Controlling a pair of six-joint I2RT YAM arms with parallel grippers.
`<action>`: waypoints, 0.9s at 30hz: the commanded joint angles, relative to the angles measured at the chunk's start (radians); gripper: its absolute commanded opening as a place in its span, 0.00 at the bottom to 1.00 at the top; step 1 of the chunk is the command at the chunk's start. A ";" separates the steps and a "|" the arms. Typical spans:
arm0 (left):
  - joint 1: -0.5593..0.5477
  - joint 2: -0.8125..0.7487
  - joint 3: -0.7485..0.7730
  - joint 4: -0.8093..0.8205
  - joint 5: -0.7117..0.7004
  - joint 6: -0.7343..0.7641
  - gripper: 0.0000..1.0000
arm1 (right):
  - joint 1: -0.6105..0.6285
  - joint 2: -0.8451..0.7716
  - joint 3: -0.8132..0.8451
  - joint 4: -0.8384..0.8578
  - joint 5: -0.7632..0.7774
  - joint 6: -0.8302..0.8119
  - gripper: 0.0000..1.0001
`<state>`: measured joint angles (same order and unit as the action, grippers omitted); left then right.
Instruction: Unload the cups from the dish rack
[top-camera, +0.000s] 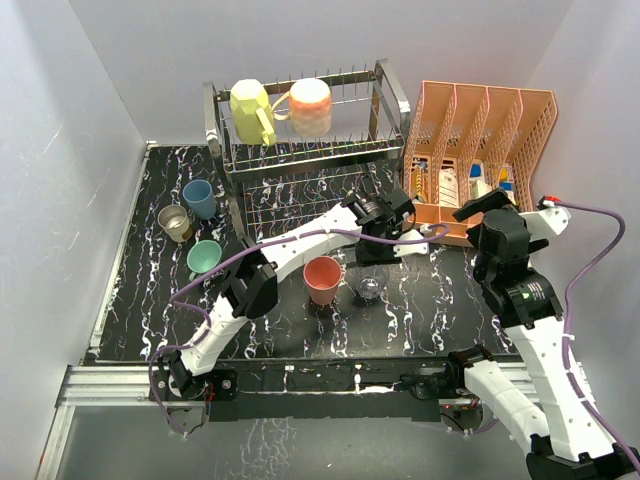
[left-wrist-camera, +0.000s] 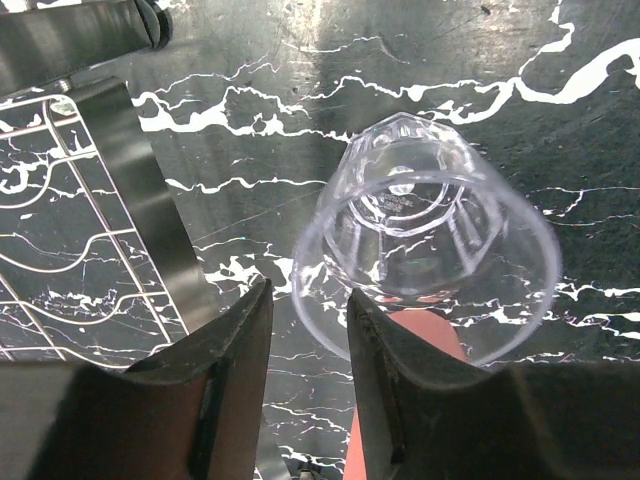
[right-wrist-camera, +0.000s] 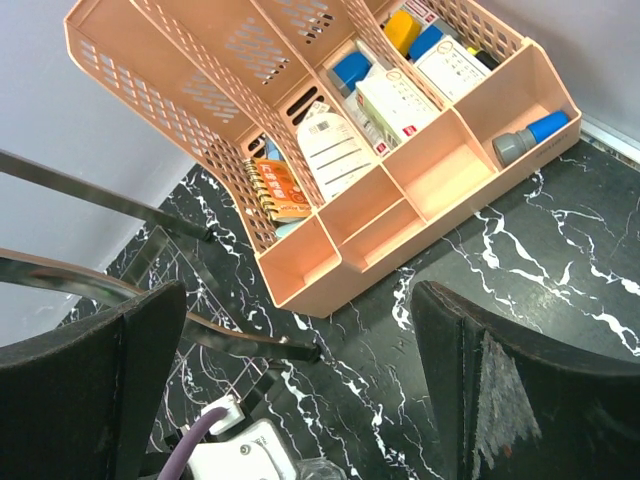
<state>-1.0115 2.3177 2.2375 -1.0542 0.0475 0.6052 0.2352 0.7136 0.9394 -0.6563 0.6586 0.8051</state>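
Pale grey walls (top-camera: 300, 40), black white-veined marble tabletop (top-camera: 440, 295)

This is a robotics lab test cell. Plain white panel walls (top-camera: 80, 200) box in a black tabletop with white marble veining (top-camera: 440, 300). White-and-black jointed robot arms (top-camera: 300, 250) trailing purple cables (top-camera: 607, 243) are bolted to an aluminium rail (top-camera: 100, 385) along the bottom of the frame. A chrome wire dish rack (top-camera: 300, 160) at upper centre and an orange plastic mesh organiser (top-camera: 480, 130) at upper right sit there as props.
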 joint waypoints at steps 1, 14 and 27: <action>-0.004 -0.034 0.013 -0.014 -0.029 -0.003 0.37 | -0.002 -0.003 0.065 0.049 0.021 -0.041 0.98; 0.004 -0.369 -0.134 0.139 0.008 -0.039 0.88 | -0.003 0.020 0.163 0.089 -0.044 -0.156 0.98; 0.044 -1.087 -0.637 0.450 0.005 -0.105 0.97 | 0.000 0.362 0.624 0.138 -0.585 -0.343 0.98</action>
<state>-0.9840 1.3811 1.7233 -0.6716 0.0742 0.5583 0.2344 0.9901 1.4376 -0.5751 0.3225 0.5453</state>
